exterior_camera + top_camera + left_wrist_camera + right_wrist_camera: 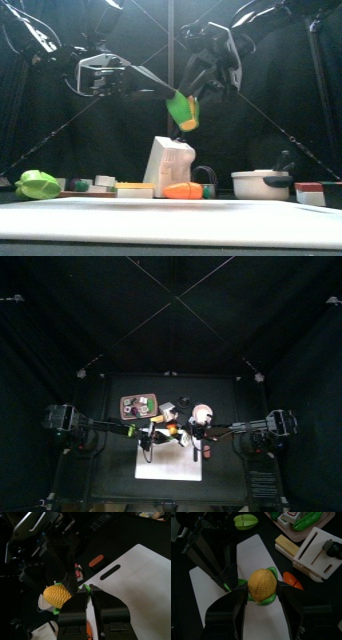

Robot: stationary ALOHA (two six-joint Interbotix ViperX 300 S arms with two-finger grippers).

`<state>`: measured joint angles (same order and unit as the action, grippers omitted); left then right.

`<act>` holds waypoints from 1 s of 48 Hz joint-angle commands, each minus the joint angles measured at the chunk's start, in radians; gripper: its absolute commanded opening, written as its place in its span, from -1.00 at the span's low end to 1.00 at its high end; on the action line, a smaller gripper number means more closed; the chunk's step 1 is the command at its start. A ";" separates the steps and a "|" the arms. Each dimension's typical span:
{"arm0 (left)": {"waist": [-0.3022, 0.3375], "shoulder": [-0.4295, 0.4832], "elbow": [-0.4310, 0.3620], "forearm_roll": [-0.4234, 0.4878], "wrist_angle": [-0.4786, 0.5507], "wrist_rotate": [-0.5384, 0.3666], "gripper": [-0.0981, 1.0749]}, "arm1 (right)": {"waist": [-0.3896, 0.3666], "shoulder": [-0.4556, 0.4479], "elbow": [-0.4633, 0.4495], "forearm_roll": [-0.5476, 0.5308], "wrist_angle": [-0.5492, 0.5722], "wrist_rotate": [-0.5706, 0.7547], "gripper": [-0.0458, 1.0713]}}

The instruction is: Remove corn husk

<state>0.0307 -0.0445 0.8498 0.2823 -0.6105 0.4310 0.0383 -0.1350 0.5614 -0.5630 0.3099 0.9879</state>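
Corn cob [262,584]: held aloft above the white cutting board [211,582], well clear of the table, so the husk can be drawn off without dragging. Right gripper [262,597]: jaws clamped on the leafy base, yellow kernels exposed toward the camera. Left gripper [89,588]: jaws pinched together on a green husk strip [158,80], still lying against the cob, judged mid-peel. Toy carrot [292,580] lies beside.

Black curtains [54,316] on all sides; black bench [114,481]; 2 crossed overhead cables [177,296]; dim lighting.
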 commanded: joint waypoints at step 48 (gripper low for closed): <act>-0.006 -0.034 0.021 0.020 -0.003 0.002 -0.22 | 0.003 -0.051 0.002 0.002 -0.003 0.002 0.09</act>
<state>0.0276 -0.0537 0.8774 0.2976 -0.6105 0.4341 0.0414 -0.1473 0.5722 -0.5599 0.3099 0.9894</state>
